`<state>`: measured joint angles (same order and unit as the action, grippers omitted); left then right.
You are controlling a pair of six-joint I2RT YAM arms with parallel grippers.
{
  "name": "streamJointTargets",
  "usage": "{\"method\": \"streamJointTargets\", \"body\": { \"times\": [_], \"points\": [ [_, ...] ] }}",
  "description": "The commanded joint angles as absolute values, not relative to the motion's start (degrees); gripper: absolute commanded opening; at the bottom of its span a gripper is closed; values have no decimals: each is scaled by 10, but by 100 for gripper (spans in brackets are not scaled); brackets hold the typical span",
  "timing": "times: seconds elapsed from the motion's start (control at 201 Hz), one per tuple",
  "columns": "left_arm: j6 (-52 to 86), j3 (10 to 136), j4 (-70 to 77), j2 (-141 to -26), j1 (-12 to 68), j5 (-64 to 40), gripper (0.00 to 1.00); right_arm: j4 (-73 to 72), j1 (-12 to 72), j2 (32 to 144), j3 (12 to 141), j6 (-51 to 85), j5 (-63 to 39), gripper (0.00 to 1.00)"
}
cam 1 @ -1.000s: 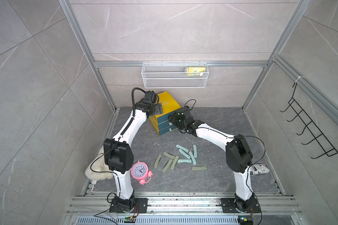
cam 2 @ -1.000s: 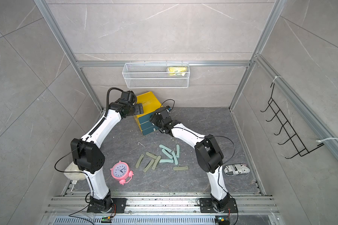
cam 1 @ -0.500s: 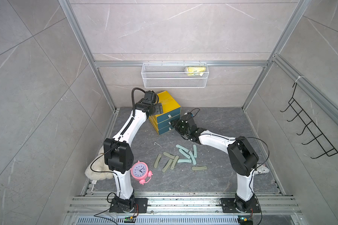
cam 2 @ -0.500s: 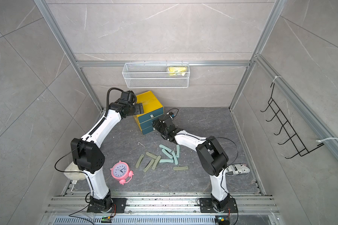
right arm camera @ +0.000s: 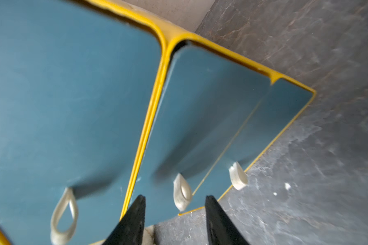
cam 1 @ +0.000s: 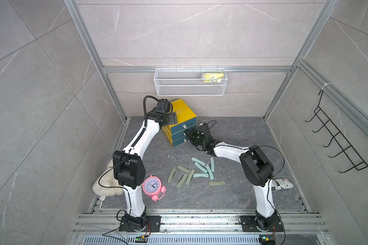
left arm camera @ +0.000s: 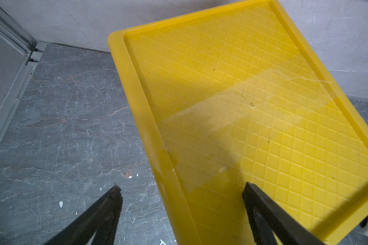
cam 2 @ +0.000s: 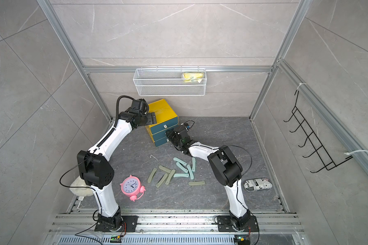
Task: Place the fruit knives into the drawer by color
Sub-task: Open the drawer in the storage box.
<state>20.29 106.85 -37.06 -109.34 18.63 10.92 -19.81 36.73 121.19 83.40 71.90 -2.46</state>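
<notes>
The drawer [cam 1: 180,118] is a yellow chest with three teal fronts and white pulls, standing at the back of the floor [cam 2: 163,114]. My left gripper [left arm camera: 182,188] is open over the chest's top left edge [cam 1: 173,118], one finger above the floor and one above the yellow lid. My right gripper [right arm camera: 175,201] is open at the chest's front [cam 1: 188,135]. Its jaws stand on either side of the middle drawer's pull [right arm camera: 182,193] without touching it. Several olive green and pale teal fruit knives [cam 1: 197,170] lie scattered mid-floor [cam 2: 176,171].
A pink alarm clock [cam 1: 153,186] and a white fluffy cloth [cam 1: 106,184] sit by the left arm's base. A newsprint pouch [cam 2: 257,184] lies at the right. A white wire basket [cam 1: 189,84] hangs on the back wall, a black hook rack [cam 1: 338,144] on the right wall.
My right arm has dropped lower along the drawer fronts, from near the top drawer to the middle pull, and its jaws have narrowed. The left arm has not moved.
</notes>
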Motion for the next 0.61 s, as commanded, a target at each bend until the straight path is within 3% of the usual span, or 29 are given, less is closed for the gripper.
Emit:
{"method": "streamJointTargets", "body": {
  "times": [0.0, 0.388, 0.468, 0.557, 0.602],
  "points": [
    [182, 1067, -408, -1116, 186, 92, 93, -205, 367, 1232, 856, 729, -31, 45],
    [178, 1067, -408, -1121, 186, 90, 93, -197, 363, 1273, 892, 734, -24, 28],
    [179, 1067, -408, -1122, 186, 90, 93, -202, 363, 1276, 895, 734, -25, 20],
    [177, 1067, -407, -1123, 186, 89, 93, -206, 362, 1274, 891, 730, -26, 2],
    [178, 1068, -407, -1124, 186, 88, 92, -205, 363, 1271, 890, 727, -25, 0]
  ]
}}
